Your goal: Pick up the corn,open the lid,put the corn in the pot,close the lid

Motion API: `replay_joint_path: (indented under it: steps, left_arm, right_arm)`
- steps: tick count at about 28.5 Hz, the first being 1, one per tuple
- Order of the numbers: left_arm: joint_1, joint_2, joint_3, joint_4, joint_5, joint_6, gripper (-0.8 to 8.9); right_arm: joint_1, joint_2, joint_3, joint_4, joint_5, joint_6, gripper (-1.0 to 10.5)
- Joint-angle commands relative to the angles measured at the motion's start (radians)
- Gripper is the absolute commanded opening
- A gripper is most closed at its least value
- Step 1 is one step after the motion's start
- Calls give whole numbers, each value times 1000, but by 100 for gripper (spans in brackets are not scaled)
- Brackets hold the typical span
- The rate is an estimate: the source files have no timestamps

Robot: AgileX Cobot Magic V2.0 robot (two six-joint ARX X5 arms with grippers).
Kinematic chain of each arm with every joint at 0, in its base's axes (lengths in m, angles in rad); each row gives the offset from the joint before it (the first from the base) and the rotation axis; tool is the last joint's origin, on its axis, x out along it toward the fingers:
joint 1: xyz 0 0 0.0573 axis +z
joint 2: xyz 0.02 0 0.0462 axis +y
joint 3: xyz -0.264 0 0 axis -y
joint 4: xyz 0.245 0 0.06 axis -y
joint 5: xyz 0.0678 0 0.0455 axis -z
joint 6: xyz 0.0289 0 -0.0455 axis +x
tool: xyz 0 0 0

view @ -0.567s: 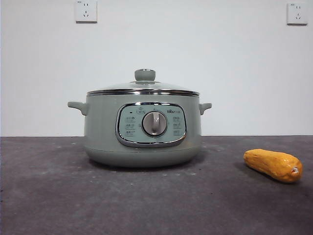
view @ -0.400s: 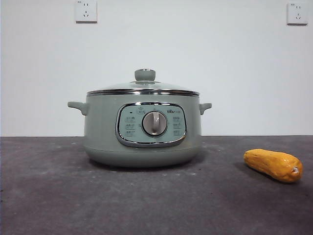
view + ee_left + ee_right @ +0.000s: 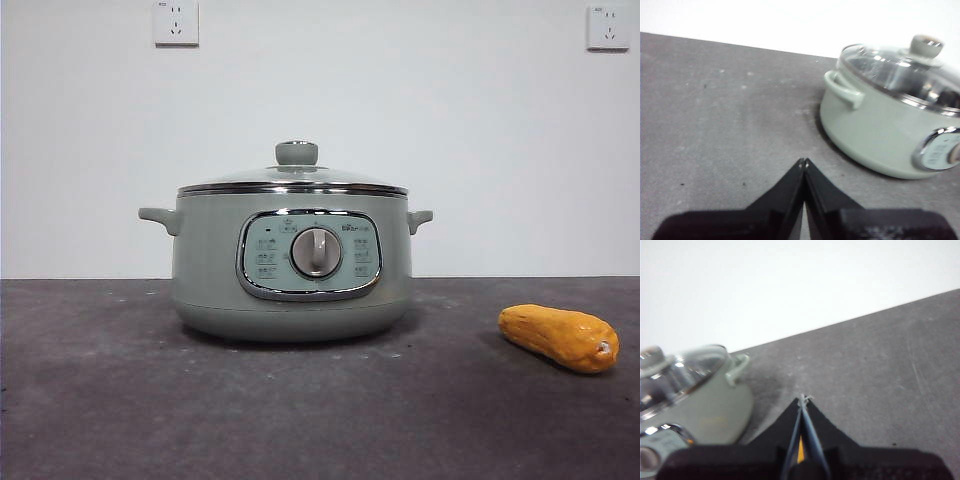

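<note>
Sitting on the dark tabletop, the pot faces forward with its grey dial in the chrome-framed panel. The lid rests closed on the pot's rim, its green knob on top. The corn lies on the tabletop well to the side of the pot, apart from it, pale stub end toward the camera. The left gripper hangs above bare tabletop near the pot's side handle, jaws pressed together and holding nothing. The right gripper hangs beside the pot's other handle, jaws likewise closed and empty.
</note>
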Motion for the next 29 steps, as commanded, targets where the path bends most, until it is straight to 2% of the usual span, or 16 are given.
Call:
replay_joint_path:
  steps: [1, 7, 14, 20, 25, 28, 29]
  left_arm:
    - [1, 32, 72, -50, 42, -21, -7]
    - [1, 137, 268, -173, 126, -34, -7]
    - [1, 272, 475, -389, 179, 78, -7]
    - [-1, 359, 589, -554, 239, 140, -7]
    - [-20, 404, 640, -591, 255, 154, -5]
    - [-36, 433, 676, -590, 282, 153, 6]
    - [-38, 443, 688, -590, 307, 142, 72]
  right_arm:
    - [0, 55, 94, -92, -32, -5, -11]
    - [0, 221, 338, -352, -88, -133, -11]
    - [1, 414, 605, -553, -144, -197, -11]
    - [1, 554, 797, -741, -204, -281, -10]
    - [1, 639, 902, -863, -215, -336, -1]
    - [1, 664, 924, -885, -215, -335, 3]
    - [2, 664, 924, -888, -215, -335, 14]
